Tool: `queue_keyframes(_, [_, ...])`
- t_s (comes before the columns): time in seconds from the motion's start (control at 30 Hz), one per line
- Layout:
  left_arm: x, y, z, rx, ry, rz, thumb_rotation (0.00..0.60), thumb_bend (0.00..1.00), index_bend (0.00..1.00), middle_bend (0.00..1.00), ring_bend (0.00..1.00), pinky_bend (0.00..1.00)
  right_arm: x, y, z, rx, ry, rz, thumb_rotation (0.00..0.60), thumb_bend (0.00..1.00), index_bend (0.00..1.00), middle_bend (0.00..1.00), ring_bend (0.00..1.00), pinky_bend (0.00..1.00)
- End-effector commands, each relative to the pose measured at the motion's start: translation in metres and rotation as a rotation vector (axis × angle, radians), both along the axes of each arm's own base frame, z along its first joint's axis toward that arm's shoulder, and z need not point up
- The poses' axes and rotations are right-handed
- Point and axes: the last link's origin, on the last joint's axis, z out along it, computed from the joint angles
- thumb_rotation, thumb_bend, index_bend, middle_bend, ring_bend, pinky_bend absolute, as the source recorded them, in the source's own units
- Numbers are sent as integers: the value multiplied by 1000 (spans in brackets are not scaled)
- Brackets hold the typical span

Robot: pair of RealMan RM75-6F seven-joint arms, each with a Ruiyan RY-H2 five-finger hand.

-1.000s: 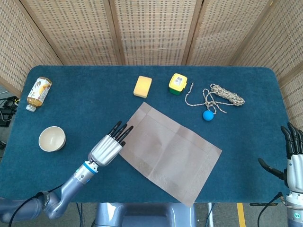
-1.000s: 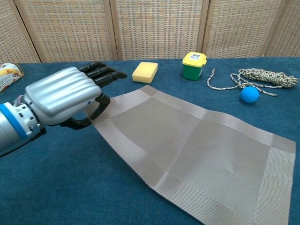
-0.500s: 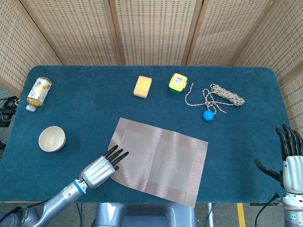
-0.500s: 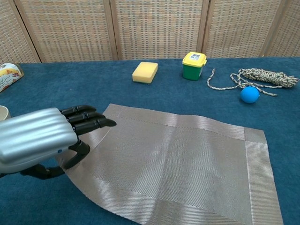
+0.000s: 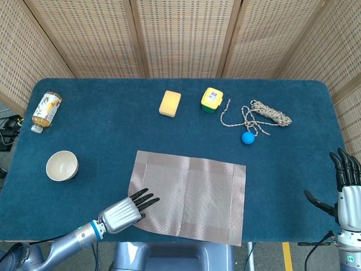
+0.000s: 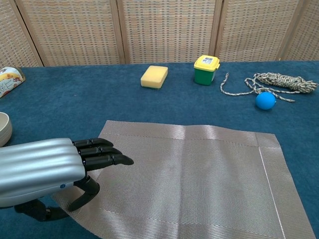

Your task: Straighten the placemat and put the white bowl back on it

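Note:
The grey woven placemat (image 5: 192, 192) lies near the table's front edge, its sides roughly parallel to that edge. My left hand (image 5: 125, 209) is at its near-left corner, fingers on top and thumb at the edge, pinching the mat (image 6: 199, 174); in the chest view the hand (image 6: 55, 172) fills the lower left. The white bowl (image 5: 61, 165) stands upright on the blue cloth, left of the mat and apart from it; only its right part shows in the chest view. My right hand (image 5: 345, 186) hovers at the table's far right edge, fingers spread, holding nothing.
A bottle (image 5: 45, 110) lies on its side at the back left. A yellow sponge (image 5: 170, 103), a green tub with a yellow lid (image 5: 211, 100), a coiled rope (image 5: 265, 114) and a blue ball (image 5: 247, 137) sit behind the mat.
My left hand drew back toward the front edge, turning the placemat from a diagonal lie to nearly square with the table. The right hand barely moved.

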Motion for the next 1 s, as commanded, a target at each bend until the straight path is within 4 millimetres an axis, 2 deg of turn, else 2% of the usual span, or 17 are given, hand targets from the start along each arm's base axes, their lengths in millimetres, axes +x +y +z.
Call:
queue_keyframes(0.03, [1, -1, 0, -37, -12, -4, 600, 552, 589, 0, 0, 0, 0, 0, 0, 0, 0, -1, 600, 251, 54, 0, 0, 0])
queue_keyframes(0.73, [-3, -11, -2, -134, -31, -35, 600, 549, 575, 0, 0, 0, 0, 0, 0, -2, 5, -1, 600, 252, 54, 0, 0, 0])
queue_keyframes(0.83, [-4, -10, -1, -128, -25, -33, 600, 441, 481, 0, 0, 0, 0, 0, 0, -2, 5, -1, 600, 251, 54, 0, 0, 0])
queue_keyframes(0.93, [-5, -9, 0, -126, -22, -24, 600, 227, 302, 0, 0, 0, 1, 1, 0, -3, 5, 1, 600, 251, 54, 0, 0, 0])
queue_keyframes(1.0, [-7, -8, 3, -121, -19, -17, 600, 127, 180, 0, 0, 0, 1, 1, -1, -2, 5, 3, 600, 251, 54, 0, 0, 0])
